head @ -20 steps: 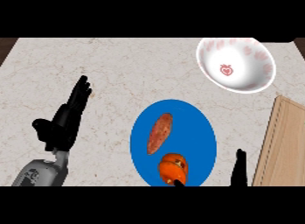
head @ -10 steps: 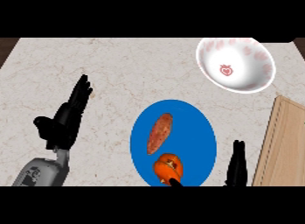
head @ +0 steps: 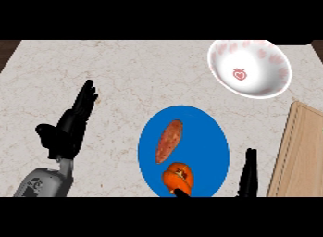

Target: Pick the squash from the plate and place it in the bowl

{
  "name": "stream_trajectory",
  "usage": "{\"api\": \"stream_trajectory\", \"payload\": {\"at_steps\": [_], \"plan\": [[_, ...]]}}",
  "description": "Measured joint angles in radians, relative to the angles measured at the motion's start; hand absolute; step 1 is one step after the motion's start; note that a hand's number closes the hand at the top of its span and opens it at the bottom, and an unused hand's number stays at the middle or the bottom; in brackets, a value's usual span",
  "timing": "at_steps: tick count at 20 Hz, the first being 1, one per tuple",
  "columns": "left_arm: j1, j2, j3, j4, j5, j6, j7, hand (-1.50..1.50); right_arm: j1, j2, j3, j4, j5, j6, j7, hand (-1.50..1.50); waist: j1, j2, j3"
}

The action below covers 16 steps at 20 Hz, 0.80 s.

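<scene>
Our right hand (head: pixel 248 178) has crept up the counter's near edge beside the blue plate (head: pixel 212 143), thumb now touching the orange squash (head: pixel 179 178) at the plate's near rim; fingers straight, holding nothing. We judge the grasp imminent. White bowl (head: pixel 249 68) waits at the far right corner. Left hand (head: pixel 68 127) rests open, left side.

Bare counter (head: pixel 143 74) between plate (head: pixel 212 139) and bowl (head: pixel 249 69), cutting board (head: pixel 304 152) flanking the plate's right side
</scene>
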Motion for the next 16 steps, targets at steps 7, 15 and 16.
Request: {"api": "stream_trajectory", "payload": {"at_steps": [7, 15, 16], "plan": [[0.005, -0.010, 0.002, 0.004, -0.009, -0.007, -0.009, 0.00, -0.037, 0.044, 0.001, 0.107, -0.053, -0.105, -0.020, -1.50, 0.002, 0.001, 0.000], [0.002, -0.014, 0.019, 0.001, -0.013, -0.016, 0.001, 0.00, -0.059, 0.069, -0.015, 0.233, -0.073, -0.188, -0.008, -1.50, 0.000, 0.001, 0.000], [0.004, -0.015, 0.018, -0.001, -0.015, -0.017, 0.001, 0.00, -0.056, 0.071, -0.020, 0.246, -0.069, -0.188, 0.000, -1.50, 0.000, 0.000, 0.000]]}}
